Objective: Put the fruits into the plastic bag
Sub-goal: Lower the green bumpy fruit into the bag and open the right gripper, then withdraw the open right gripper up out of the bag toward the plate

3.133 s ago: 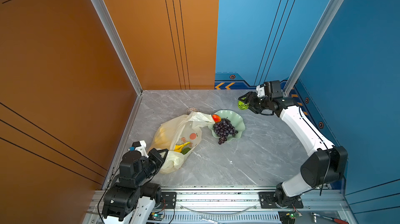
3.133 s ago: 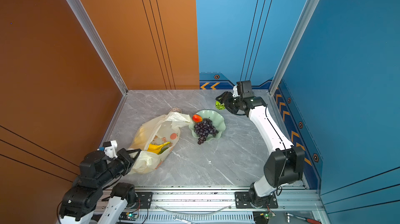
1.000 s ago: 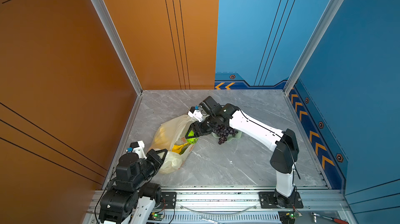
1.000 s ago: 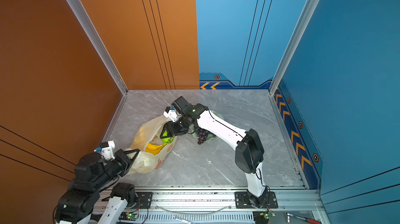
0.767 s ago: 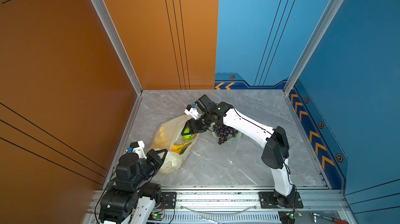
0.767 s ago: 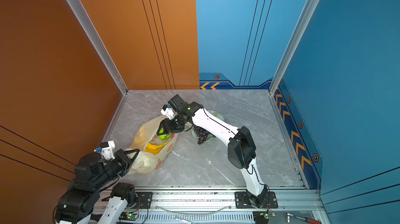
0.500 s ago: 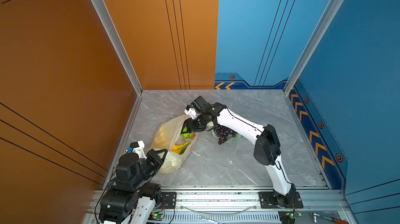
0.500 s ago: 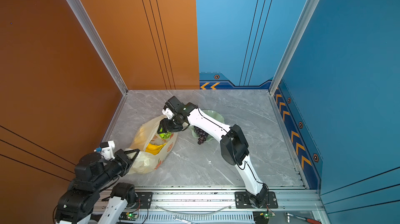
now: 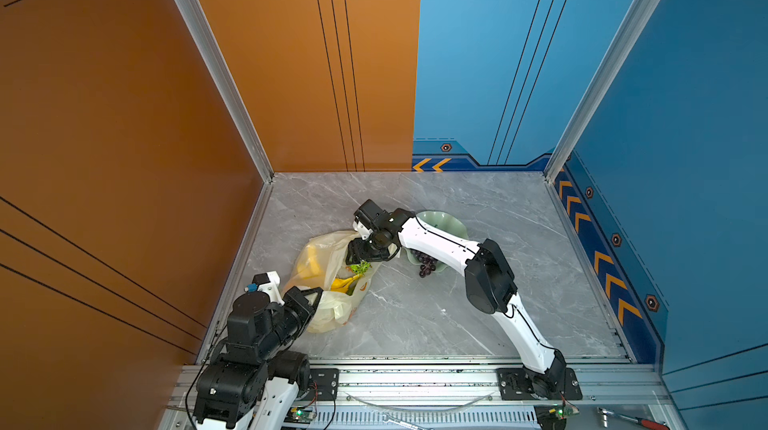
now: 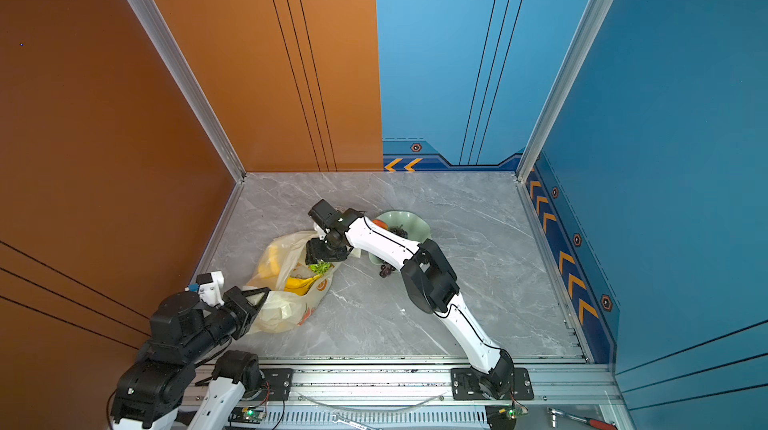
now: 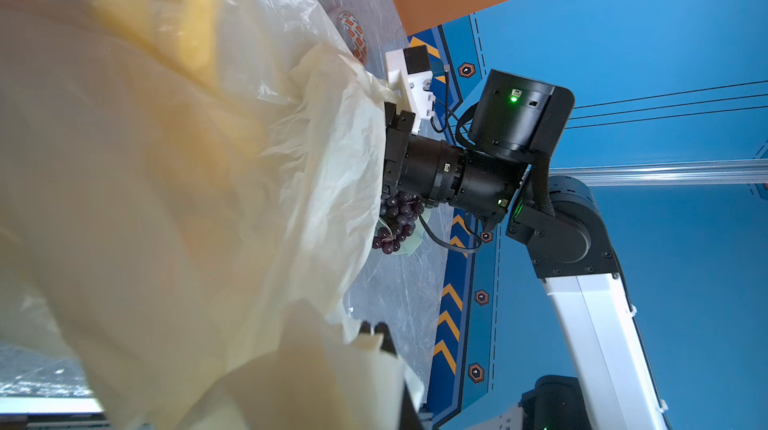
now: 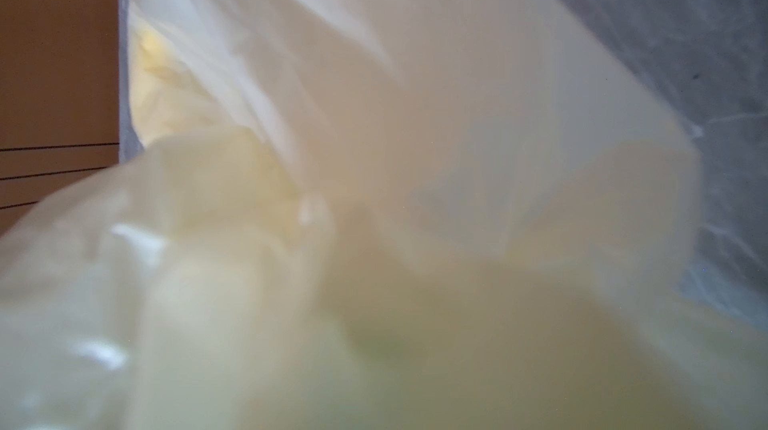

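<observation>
- Jaws of the left gripper [image 9: 311, 298] are clamped on the near end of the plastic bag [image 9: 332, 313]. Its arm sits folded low at the bag's near-left corner, forearm pointing into the film.
- Hold this clamp steady and slightly raised so that the bag's opening gapes. Slack here would let film fold over the opening.
- Inside the bag, the banana bunch [image 9: 345, 282] lies mid-length in the opening. A long yellow fruit [image 9: 309, 261] shows through the film on the bag's left side.
- The green patterned ball [image 9: 360, 267] sits just inside the bag's far end, directly under the right gripper [image 9: 365, 255].
- The right gripper's fingers are sunk in the opening. Whether they are spread or pinching the ball cannot be told; the right wrist view shows only blurred film.
- Judged step: releasing the ball. Let it go low and well past the rim, then withdraw along the entry line so the fingers do not snag film and drag the bag.
- The right arm reaches in from the bag's right, elbow raised. Its forearm passes over the dish [image 9: 455, 222], with the wrist bent down into the opening.
- Just right of the bag, the dish holds the grapes [image 9: 426, 263] and a red-orange fruit [image 10: 379, 223], neither yet bagged.
</observation>
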{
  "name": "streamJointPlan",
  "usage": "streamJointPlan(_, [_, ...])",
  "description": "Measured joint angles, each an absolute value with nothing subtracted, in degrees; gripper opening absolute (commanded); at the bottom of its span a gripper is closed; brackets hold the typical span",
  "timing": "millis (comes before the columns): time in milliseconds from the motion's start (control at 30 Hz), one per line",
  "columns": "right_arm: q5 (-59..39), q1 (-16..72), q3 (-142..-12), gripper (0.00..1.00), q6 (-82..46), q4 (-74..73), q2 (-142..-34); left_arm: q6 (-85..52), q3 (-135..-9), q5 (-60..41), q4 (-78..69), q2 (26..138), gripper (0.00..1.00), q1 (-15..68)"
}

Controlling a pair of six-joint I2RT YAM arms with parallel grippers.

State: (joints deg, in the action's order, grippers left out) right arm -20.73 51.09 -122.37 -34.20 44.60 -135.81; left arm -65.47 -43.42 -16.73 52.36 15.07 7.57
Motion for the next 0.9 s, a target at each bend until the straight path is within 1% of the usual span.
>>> streamJointPlan(33, [-20.8, 51.2, -122.6, 0.81, -34.8, 44.6, -136.0, -65.5, -43.2, -16.7, 52.4, 15.1, 0.0, 7.6])
streamJointPlan(67, [-20.7, 51.4, -122.7, 0.82, -35.0, 44.6, -136.1, -65.5, -43.0, -16.7, 52.4, 15.1, 0.0, 7.6])
streamJointPlan(500, [-20.8, 52.0, -123.5, 0.83, -35.9, 44.6, -134.9, -65.4, -42.0, -16.7, 52.3, 15.0, 0.0, 7.6])
streamJointPlan(600, [-20.9, 52.1, -122.2, 0.83, -35.9, 44.6, -130.8, -65.4, -42.0, -16.7, 52.3, 15.0, 0.0, 7.6])
streamJointPlan(900, [-22.8, 51.4, -116.7, 0.84, -35.8, 44.6, -111.1, -65.5, -42.0, -16.7, 52.3, 15.0, 0.0, 7.6])
